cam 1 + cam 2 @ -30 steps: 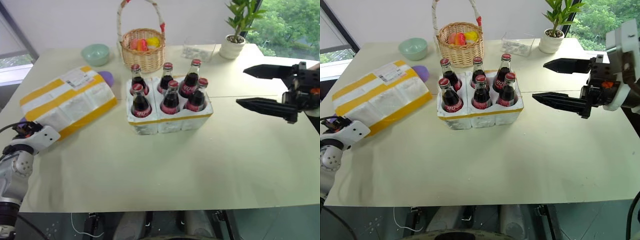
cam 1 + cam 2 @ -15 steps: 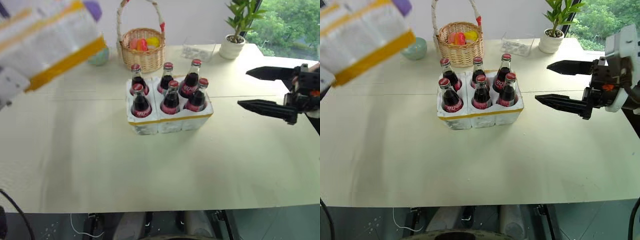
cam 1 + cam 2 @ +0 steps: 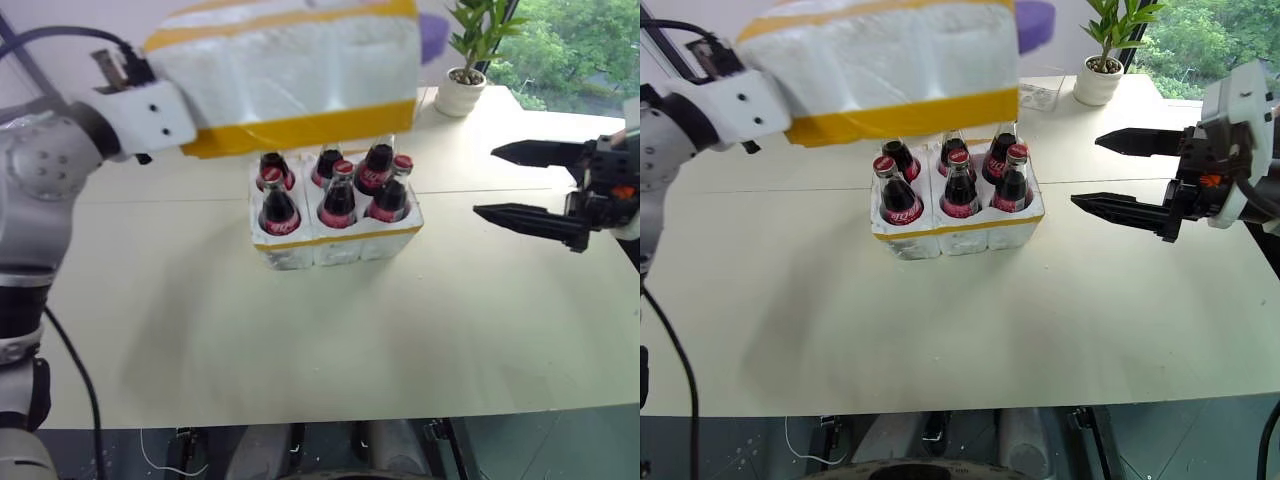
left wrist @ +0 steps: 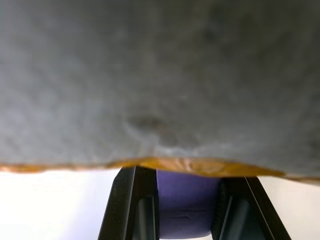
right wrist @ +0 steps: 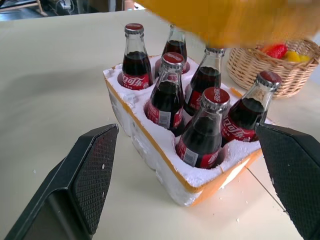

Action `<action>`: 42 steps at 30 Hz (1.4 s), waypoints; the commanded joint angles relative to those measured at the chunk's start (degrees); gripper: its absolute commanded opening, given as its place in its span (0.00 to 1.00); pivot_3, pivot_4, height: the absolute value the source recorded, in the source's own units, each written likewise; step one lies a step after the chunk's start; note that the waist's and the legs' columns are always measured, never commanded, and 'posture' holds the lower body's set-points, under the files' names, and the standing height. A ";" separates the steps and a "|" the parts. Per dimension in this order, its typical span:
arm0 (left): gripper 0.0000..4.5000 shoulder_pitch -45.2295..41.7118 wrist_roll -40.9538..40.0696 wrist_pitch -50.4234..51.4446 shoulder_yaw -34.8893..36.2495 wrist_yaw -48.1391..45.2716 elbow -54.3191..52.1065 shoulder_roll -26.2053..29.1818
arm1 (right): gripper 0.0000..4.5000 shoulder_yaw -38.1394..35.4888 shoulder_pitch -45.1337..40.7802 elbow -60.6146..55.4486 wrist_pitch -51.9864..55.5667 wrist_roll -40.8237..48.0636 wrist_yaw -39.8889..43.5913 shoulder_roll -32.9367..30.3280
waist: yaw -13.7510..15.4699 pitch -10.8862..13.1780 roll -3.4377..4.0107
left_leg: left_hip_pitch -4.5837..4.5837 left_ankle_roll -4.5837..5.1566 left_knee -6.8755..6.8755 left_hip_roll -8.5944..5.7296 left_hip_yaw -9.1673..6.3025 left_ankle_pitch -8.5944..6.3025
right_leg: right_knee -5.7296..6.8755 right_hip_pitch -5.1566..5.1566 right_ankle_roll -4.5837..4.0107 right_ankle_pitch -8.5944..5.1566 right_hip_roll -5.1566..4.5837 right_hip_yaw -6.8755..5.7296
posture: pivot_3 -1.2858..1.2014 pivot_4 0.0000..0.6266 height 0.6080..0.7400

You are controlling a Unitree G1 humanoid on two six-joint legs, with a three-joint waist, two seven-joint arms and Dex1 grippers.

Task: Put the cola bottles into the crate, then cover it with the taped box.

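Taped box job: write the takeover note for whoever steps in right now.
Left pincer: shut on the taped box, held in the air above the bottles.
Right pincer: open, empty, off to the crate's right.
Cola bottles: all six stand in the crate at mid-table.
Done: bottles loaded, box lifted.
Left: line the box up over the crate, lower it to cover, release.
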 commanded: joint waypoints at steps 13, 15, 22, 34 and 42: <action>0.20 0.22 13.39 -0.25 -5.41 -3.58 -6.98 -3.14 | 1.00 -5.67 1.78 -2.99 0.35 3.15 -4.08 1.83 | 0.23 0.00 0.00 | -0.07 0.18 0.44 0.00 -0.01 -0.11 | 0.01 0.15 0.10 0.05 0.01 -0.02 | 0.52 0.24 0.98; 0.20 0.15 14.29 0.22 -5.76 -4.25 -7.71 -4.28 | 1.00 -5.62 2.02 -3.09 0.18 3.25 -4.46 1.95 | 0.29 0.00 0.00 | -0.08 0.18 0.49 0.00 -0.03 -0.11 | 0.01 0.18 0.11 0.06 0.01 -0.03 | 0.52 0.24 0.98; 0.36 0.33 15.88 0.57 -4.78 -5.77 -7.85 -5.73 | 1.00 -5.47 1.90 -2.74 0.02 3.33 -4.99 2.17 | 0.15 0.01 -0.01 | -0.08 0.20 0.53 0.00 -0.02 -0.12 | 0.01 0.20 0.15 0.08 0.01 -0.03 | 0.52 0.24 0.98; 0.96 8.08 11.00 4.47 0.52 -13.50 -12.48 -2.36 | 1.00 -4.22 0.63 -0.98 -0.65 2.75 -4.33 2.28 | 0.12 0.00 0.00 | -0.10 0.21 0.53 0.00 -0.02 -0.13 | 0.01 0.18 0.15 0.08 0.01 -0.02 | 0.52 0.24 0.98; 0.96 23.73 -0.46 0.83 9.92 -22.62 -10.53 5.65 | 1.00 -3.02 0.34 0.94 -1.59 0.93 -2.11 1.52 | 0.03 0.00 0.04 | -0.09 0.23 0.52 0.01 -0.03 -0.14 | -0.02 0.17 0.14 0.08 -0.02 -0.02 | 0.52 0.24 0.98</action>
